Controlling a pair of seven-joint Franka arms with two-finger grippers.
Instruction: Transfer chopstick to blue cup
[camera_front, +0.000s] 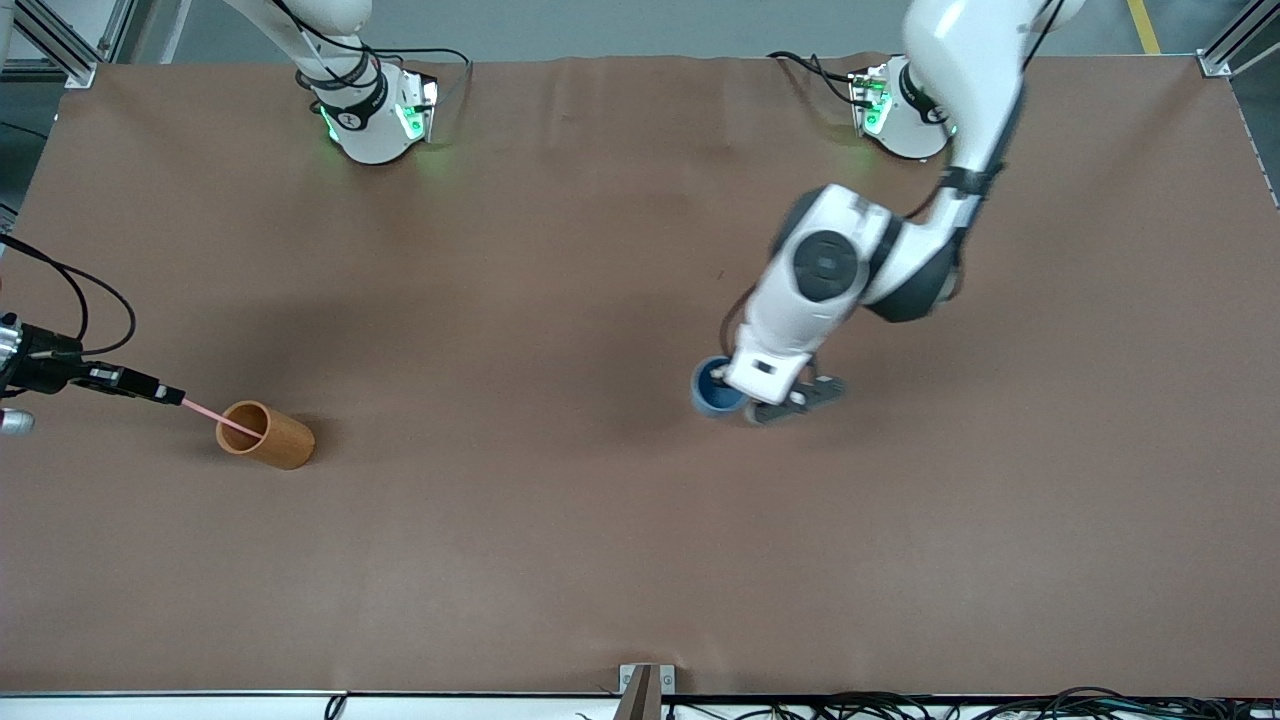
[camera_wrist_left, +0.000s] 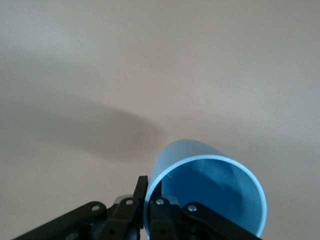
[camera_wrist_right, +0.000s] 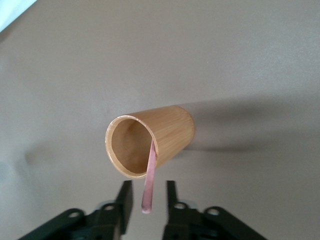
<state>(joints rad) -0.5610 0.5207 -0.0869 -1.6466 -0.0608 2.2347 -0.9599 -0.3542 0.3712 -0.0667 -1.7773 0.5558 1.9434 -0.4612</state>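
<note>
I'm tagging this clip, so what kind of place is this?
Probably a robotics lab test bench, not a home: two arm bases bolted along a table under a plain brown cover, aluminium framing at the corners, loose cables along the edge, and only a blue cup, wooden cup and pink chopstick as props.

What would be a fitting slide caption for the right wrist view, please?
Right gripper fingers straddle the pink chopstick leaning out of the wooden cup.

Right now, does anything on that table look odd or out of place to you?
Nothing is spilled or broken. The pink chopstick leans out of the wooden cup, between the right gripper's fingers, which aren't touching it. The left gripper is pinching the blue cup's rim.
</note>
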